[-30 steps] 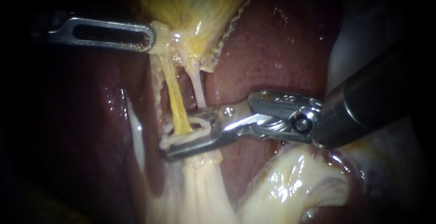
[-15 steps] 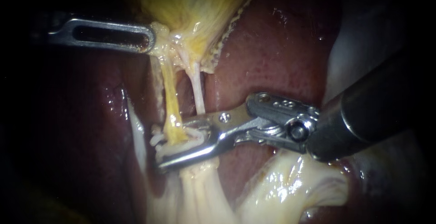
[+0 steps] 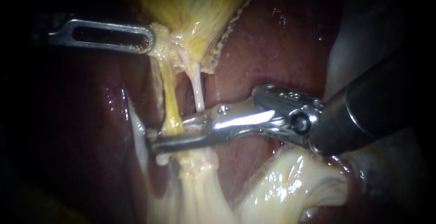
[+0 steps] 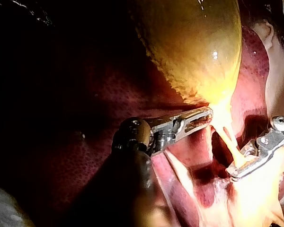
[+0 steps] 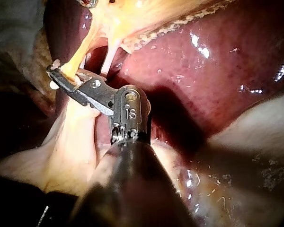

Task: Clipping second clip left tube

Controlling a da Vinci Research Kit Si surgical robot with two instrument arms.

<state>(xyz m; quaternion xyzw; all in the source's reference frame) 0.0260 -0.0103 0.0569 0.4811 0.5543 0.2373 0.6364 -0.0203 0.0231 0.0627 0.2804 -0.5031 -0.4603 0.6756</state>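
Left instrument point(image 4: 195, 120) on the gallbladder point(image 4: 194, 42) neck

My right instrument point(image 3: 156, 141) has a thick, dark, glossy shaft point(image 3: 377, 97). Against that shaft sits a bright steel wrist point(image 3: 279, 108) with a round pin point(image 3: 300, 123) and small holes point(image 3: 290, 96). Farther from the shaft come a small screw point(image 3: 222, 110) and slim steel jaws. My left instrument point(image 3: 150, 37), well away from the shaft, has a flat steel jaw with a long slot point(image 3: 109, 34).

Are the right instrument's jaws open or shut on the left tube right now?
Shut on the left tube: the right instrument has its jaws nearly together, with the yellow tube pinched between them.
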